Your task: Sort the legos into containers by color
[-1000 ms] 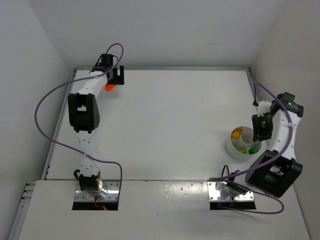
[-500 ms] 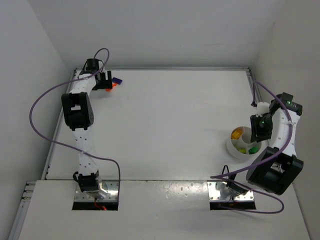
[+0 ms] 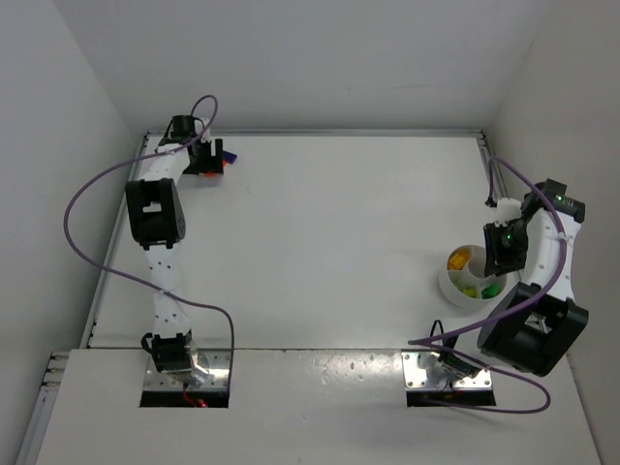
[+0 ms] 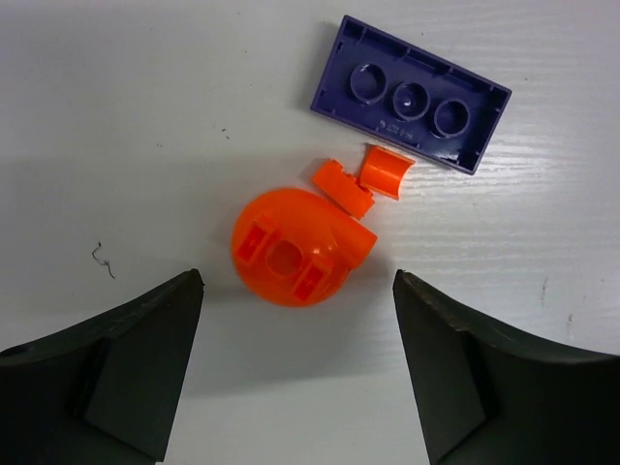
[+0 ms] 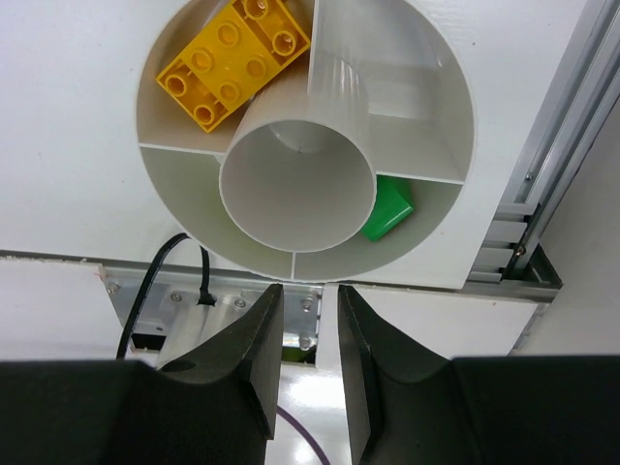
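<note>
An orange round lego (image 4: 291, 254) lies on the white table with two small orange bits (image 4: 373, 174) and a purple brick (image 4: 412, 92) lying upside down just beyond it. My left gripper (image 4: 297, 281) is open, and its fingers (image 4: 126, 358) straddle the near side of the orange piece without touching it. From above, the left gripper (image 3: 205, 158) is at the far left corner, next to the orange lego (image 3: 216, 166) and the purple brick (image 3: 228, 154). My right gripper (image 5: 308, 291) hovers over the white dish (image 5: 194, 208), jaws a narrow gap apart and empty. The dish holds a yellow brick (image 5: 235, 60) and a green one (image 5: 387, 208).
The dish (image 3: 448, 289) stands near the right wall, with an aluminium rail (image 5: 542, 194) along the table's edge beside it. A white tube (image 5: 300, 174) rises from the dish's centre. The back wall and left wall stand close to the left gripper.
The left arm has swung a little left toward the corner, uncovering the purple brick, and its jaws have narrowed slightly. The right arm has barely moved.
</note>
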`<state>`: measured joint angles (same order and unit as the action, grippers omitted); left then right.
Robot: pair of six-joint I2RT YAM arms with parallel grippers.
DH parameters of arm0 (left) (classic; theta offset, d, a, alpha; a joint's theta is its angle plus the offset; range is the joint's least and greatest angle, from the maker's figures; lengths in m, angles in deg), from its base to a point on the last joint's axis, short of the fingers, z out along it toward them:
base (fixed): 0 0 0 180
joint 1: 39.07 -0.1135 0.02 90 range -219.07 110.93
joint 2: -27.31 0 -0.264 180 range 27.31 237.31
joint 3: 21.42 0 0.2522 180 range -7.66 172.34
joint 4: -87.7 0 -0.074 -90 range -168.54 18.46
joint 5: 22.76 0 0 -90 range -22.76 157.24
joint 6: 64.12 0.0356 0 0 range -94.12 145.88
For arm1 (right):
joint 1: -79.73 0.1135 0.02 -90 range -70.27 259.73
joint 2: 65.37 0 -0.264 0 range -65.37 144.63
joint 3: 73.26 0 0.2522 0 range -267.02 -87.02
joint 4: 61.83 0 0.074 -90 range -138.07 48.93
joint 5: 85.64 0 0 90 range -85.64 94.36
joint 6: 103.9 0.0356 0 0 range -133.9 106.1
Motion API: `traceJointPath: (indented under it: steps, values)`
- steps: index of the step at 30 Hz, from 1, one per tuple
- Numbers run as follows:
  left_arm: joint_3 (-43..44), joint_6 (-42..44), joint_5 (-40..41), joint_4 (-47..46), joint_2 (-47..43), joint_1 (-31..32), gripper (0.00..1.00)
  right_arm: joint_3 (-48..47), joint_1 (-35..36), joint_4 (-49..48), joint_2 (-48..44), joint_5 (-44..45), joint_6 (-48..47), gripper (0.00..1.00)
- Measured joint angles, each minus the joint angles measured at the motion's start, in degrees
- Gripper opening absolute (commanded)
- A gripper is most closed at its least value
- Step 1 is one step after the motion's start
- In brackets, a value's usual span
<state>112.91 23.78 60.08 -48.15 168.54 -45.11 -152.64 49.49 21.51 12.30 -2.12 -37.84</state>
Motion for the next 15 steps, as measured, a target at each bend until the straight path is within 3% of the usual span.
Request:
traceJointPath:
  steps: [4, 15]
  values:
    - [2.2, 0.4, 0.3, -0.2, 1.5, 0.0, 0.83, 0.0, 0.0, 0.0, 0.1, 0.0, 0.0, 0.29]
    - [2.9, 2.2, 0.7, -1.7, 2.7, 0.0, 0.63, 0.0, 0.0, 0.5, 0.1, -0.1, 0.4, 0.29]
